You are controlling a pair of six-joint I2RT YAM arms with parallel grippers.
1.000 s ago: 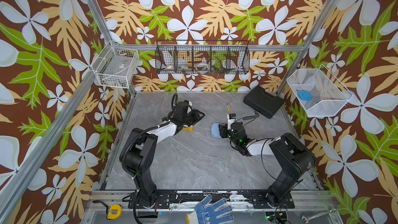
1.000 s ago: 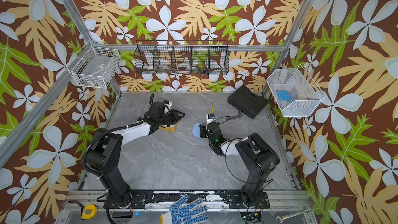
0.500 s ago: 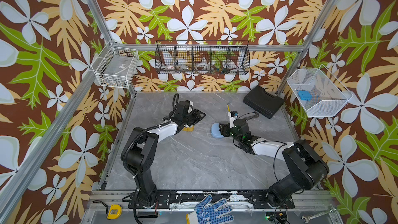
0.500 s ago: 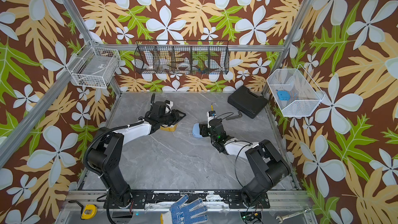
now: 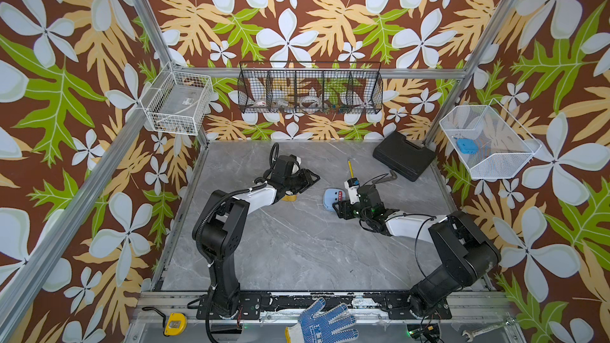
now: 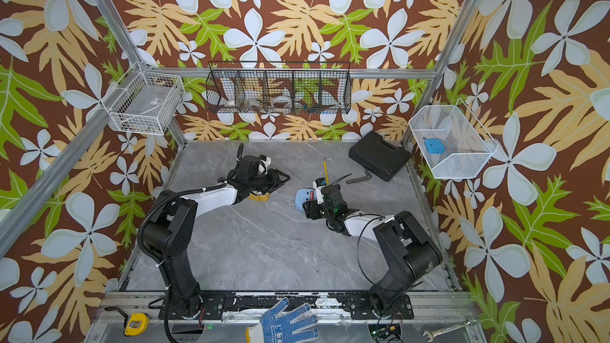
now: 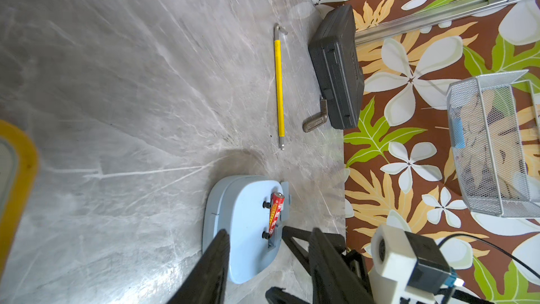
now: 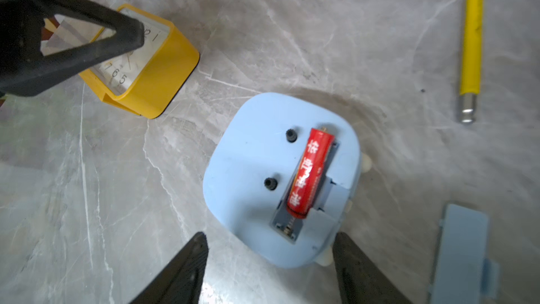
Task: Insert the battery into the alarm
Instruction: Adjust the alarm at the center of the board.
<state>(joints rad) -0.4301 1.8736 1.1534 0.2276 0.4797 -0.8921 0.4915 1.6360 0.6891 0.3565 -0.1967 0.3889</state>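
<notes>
The light blue alarm (image 5: pixel 331 196) (image 6: pixel 302 198) (image 8: pixel 257 171) (image 7: pixel 245 229) lies face down mid-table. A red battery (image 8: pixel 309 174) (image 7: pixel 276 212) lies lengthwise in its open back compartment, slightly askew, with the spring bare at one end. My right gripper (image 8: pixel 268 247) (image 5: pixel 340 209) is open just short of the alarm's edge, touching nothing. My left gripper (image 5: pixel 310 179) (image 7: pixel 270 232) hangs open and empty over a yellow clock (image 8: pixel 152 83) (image 5: pixel 290 196), pointing towards the alarm. The blue battery cover (image 8: pixel 461 255) lies loose beside the alarm.
A yellow-handled hex key (image 5: pixel 350 168) (image 7: pixel 279 83) and a grey L-shaped key (image 5: pixel 388 176) lie behind the alarm. A black case (image 5: pixel 404 160) sits at the back right. Wire baskets (image 5: pixel 310 90) hang on the walls. A glove (image 5: pixel 321 325) lies on the front rail.
My right arm has stretched lower with its elbow swung right, and its jaws have widened and drawn back from the alarm. The left gripper has opened slightly and hardly moved.
</notes>
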